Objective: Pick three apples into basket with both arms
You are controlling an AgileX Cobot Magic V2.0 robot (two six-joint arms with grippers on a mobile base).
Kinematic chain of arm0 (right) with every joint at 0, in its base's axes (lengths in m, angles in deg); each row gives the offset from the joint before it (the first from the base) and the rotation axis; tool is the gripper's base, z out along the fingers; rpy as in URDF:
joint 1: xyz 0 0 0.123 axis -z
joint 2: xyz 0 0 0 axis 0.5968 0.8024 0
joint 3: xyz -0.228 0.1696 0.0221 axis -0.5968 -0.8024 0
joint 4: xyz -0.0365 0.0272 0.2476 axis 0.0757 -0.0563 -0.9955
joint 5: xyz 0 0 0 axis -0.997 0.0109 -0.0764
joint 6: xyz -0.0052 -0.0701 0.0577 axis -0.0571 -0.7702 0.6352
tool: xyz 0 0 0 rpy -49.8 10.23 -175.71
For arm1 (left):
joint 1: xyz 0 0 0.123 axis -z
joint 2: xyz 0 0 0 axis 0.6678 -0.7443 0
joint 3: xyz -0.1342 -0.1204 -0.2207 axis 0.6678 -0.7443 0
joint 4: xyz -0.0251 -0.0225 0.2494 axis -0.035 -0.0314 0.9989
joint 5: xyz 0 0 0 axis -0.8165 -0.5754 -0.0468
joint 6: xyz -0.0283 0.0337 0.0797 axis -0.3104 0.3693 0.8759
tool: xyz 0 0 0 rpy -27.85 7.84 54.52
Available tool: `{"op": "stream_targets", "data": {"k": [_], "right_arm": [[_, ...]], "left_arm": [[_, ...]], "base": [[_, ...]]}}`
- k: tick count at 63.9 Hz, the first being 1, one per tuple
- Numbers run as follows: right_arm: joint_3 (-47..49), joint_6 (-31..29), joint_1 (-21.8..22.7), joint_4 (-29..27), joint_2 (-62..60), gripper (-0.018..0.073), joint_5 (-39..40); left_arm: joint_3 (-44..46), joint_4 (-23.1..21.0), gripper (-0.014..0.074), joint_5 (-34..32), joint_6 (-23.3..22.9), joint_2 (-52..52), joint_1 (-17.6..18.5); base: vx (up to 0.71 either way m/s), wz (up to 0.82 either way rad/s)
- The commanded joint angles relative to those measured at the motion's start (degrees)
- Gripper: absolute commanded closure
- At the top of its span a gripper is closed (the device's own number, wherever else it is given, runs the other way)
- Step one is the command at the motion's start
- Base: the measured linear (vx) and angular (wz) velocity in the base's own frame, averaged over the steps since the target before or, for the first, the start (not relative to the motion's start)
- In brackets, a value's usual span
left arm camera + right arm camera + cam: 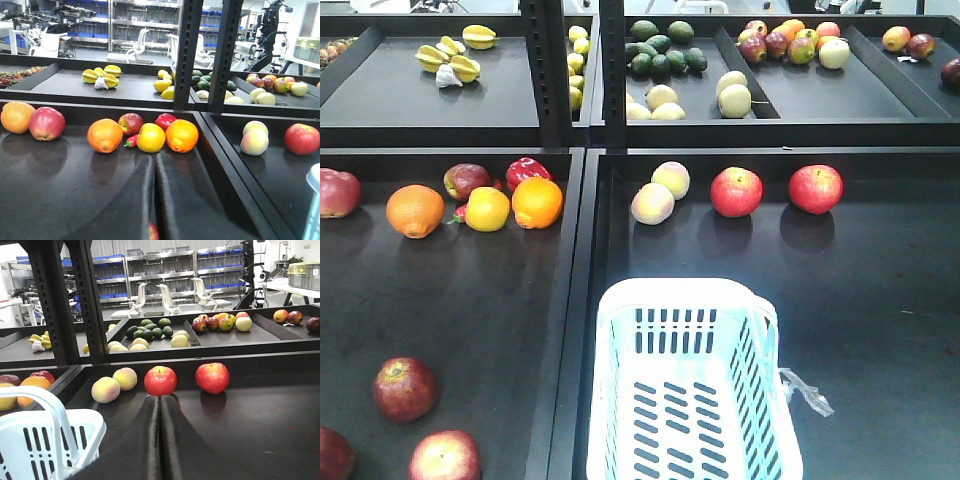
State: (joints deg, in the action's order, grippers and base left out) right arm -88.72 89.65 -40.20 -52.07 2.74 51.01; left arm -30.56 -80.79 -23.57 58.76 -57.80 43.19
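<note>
The basket [682, 292] stands upright on the dark tabletop [880, 300]. The three apples [405, 388] lie clustered left of the basket, not touching it. Left end effector [153, 161] and right end effector [160, 400] are both pinched narrow, gripping nothing.

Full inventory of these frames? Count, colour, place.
basket: 1, pale blue, empty, right tray front
front apples: 3, dark red, left tray front
rear apples: 2, red, left tray back
bright apples: 2, red, right tray back
oranges: 3, orange, left tray back
yellow fruit: 1, yellow, between oranges
peaches: 2, yellow-pink, right tray back
star fruit: several, yellow, upper left tray
avocados: several, dark green, upper right tray
left hand: 1, black, shut, over left tray
right hand: 1, black, shut, over right tray
</note>
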Motion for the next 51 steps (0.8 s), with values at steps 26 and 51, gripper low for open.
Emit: {"op": "stream_targets", "data": {"k": [26,51], "right_arm": [[-0.83,-0.35,0.12,0.31,-0.42,0.0568,4.17],[-0.83,-0.35,0.12,0.31,-0.42,0.0568,4.17]], "left_arm": [[-1.23,-0.52,0.0603,-4.42,-0.49,0.82,-0.09],[-0.09,-0.52,0.0603,-4.55,-0.49,0.82,-0.09]], "base": [[0.01,0.0],[0.0,0.0]]}}
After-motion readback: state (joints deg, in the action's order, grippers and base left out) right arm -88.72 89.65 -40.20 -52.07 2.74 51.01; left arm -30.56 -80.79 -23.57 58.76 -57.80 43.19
